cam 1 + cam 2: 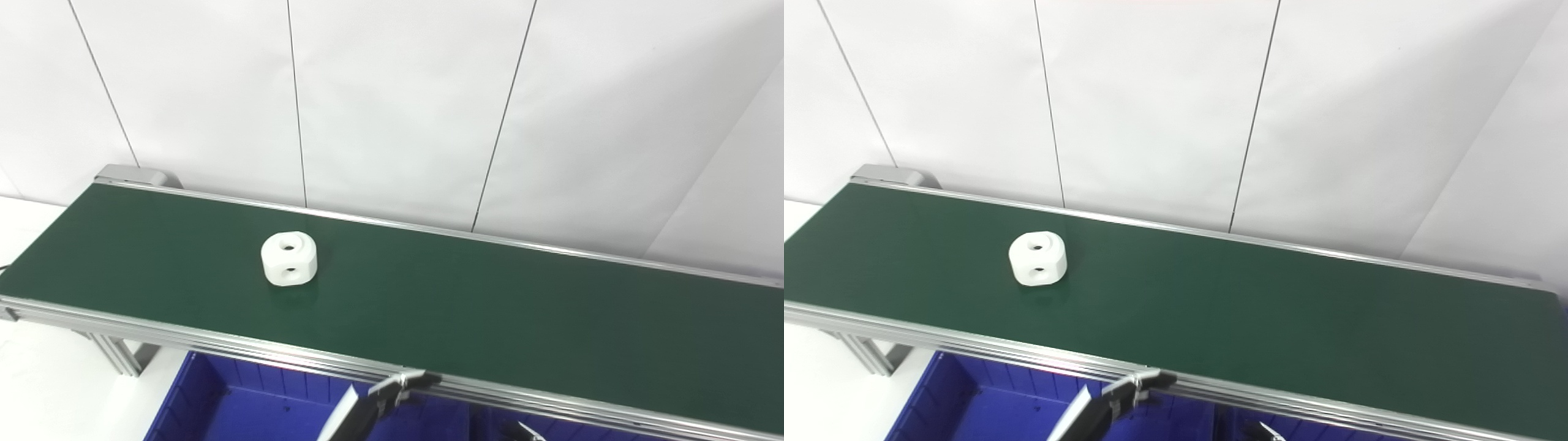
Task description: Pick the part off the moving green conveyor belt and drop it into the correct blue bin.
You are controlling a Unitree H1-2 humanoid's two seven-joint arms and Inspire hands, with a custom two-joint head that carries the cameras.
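Note:
A white rounded part point(289, 258) with a hole on top and one on its side lies on the green conveyor belt point(465, 294), left of the middle. Only the fingers of my left hand point(383, 401) show at the bottom edge. They are stretched out, hold nothing, and sit just below the belt's near rail, well right of and nearer than the part. A small tip of my right hand point(525, 432) peeks in at the bottom edge; the rest is out of view. A blue bin point(202, 398) stands under the belt's near edge.
The belt's aluminium near rail point(184, 340) runs between the hands and the belt. A second blue bin point(490, 422) shows partly to the right of the first. A white panel wall point(398, 104) stands right behind the belt. A metal leg point(116, 355) holds the belt's left end.

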